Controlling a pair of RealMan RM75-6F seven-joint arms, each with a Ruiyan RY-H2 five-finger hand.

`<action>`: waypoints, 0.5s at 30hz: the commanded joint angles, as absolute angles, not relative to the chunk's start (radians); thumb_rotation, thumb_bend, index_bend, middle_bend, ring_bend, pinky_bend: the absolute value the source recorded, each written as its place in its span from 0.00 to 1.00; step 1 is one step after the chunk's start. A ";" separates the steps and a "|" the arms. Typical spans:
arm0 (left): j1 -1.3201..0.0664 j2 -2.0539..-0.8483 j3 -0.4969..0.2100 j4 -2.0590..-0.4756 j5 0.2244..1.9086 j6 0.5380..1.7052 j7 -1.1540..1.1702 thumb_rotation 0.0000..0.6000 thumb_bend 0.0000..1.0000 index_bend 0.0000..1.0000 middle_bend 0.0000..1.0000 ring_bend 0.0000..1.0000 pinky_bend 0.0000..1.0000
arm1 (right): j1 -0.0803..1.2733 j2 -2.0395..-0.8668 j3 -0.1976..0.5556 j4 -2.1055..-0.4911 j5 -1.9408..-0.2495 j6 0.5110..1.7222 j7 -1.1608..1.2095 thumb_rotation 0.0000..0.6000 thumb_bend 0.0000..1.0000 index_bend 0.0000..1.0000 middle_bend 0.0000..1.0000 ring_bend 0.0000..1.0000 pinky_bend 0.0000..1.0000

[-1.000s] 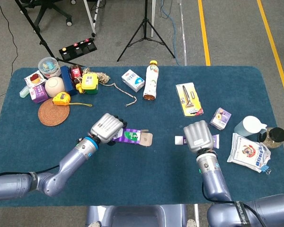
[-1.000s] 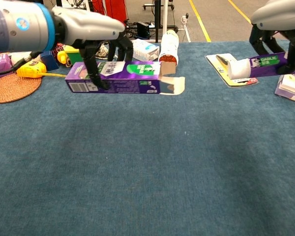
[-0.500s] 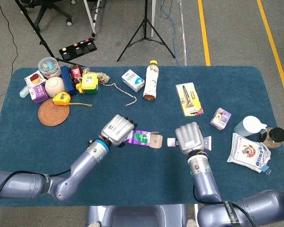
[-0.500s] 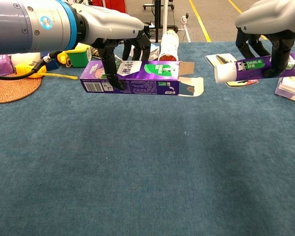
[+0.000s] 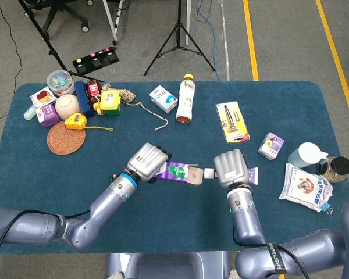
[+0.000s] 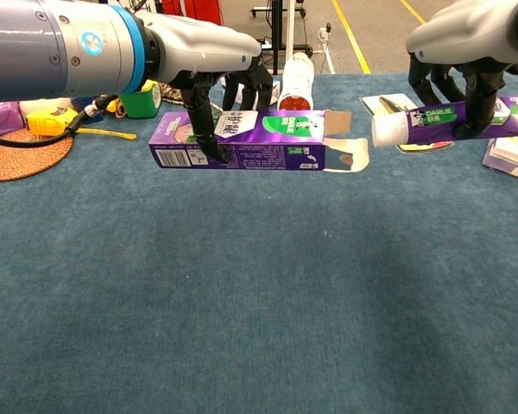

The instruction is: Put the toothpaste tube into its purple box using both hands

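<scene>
Box (image 6: pixel 242 138): long purple carton, printed card, brown inner flaps open at its right end. Long axis runs left-right, open mouth facing the right hand. Left hand (image 5: pixel 145 163) wraps it from above near the closed end, fingers (image 6: pixel 203 121) down both long sides, holding it well above the blue felt-like bench (image 6: pixel 259 302).

Tube (image 6: pixel 449 116): glossy purple plastic, round white cap. Long axis also left-right, cap pointing at the box mouth, roughly in line with it, small gap between. Right hand (image 5: pixel 231 168) grips it palm-down mid-body, fingers curled round it, cap sticking out to its left. Both forearms come in from the near edge.
</scene>
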State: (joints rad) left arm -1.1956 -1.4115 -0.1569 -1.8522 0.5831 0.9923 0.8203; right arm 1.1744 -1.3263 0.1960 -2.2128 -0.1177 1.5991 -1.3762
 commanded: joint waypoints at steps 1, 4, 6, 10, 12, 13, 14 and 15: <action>-1.201 -1.415 -0.158 -1.852 0.575 0.998 0.817 1.00 0.22 0.49 0.42 0.36 0.61 | 1.182 -1.339 0.203 -2.206 -0.108 1.611 -1.381 1.00 0.60 0.58 0.70 0.70 0.66; -1.210 -1.417 -0.157 -1.850 0.566 1.002 0.821 1.00 0.22 0.48 0.42 0.36 0.61 | 1.192 -1.355 0.214 -2.205 -0.093 1.628 -1.387 1.00 0.60 0.59 0.70 0.70 0.66; -1.214 -1.419 -0.156 -1.850 0.561 1.005 0.821 1.00 0.22 0.49 0.42 0.36 0.61 | 1.198 -1.365 0.220 -2.212 -0.085 1.640 -1.390 1.00 0.60 0.59 0.71 0.71 0.67; -1.222 -1.418 -0.153 -1.850 0.552 1.014 0.825 1.00 0.21 0.48 0.42 0.36 0.61 | 1.208 -1.385 0.219 -2.222 -0.089 1.663 -1.398 1.00 0.61 0.59 0.71 0.71 0.67; -1.223 -1.419 -0.155 -1.850 0.547 1.016 0.819 1.00 0.22 0.49 0.42 0.36 0.61 | 1.212 -1.397 0.225 -2.222 -0.086 1.675 -1.396 1.00 0.61 0.59 0.71 0.71 0.67; -1.224 -1.419 -0.155 -1.850 0.546 1.016 0.817 1.00 0.22 0.49 0.42 0.36 0.61 | 1.213 -1.401 0.227 -2.222 -0.086 1.679 -1.397 1.00 0.61 0.59 0.71 0.71 0.67; -1.225 -1.419 -0.155 -1.849 0.544 1.016 0.816 1.00 0.22 0.49 0.42 0.36 0.61 | 1.216 -1.407 0.229 -2.222 -0.085 1.685 -1.398 1.00 0.61 0.59 0.71 0.71 0.67; -1.226 -1.419 -0.155 -1.848 0.542 1.017 0.815 1.00 0.22 0.49 0.42 0.36 0.61 | 1.220 -1.415 0.232 -2.221 -0.086 1.694 -1.401 1.00 0.61 0.59 0.71 0.71 0.67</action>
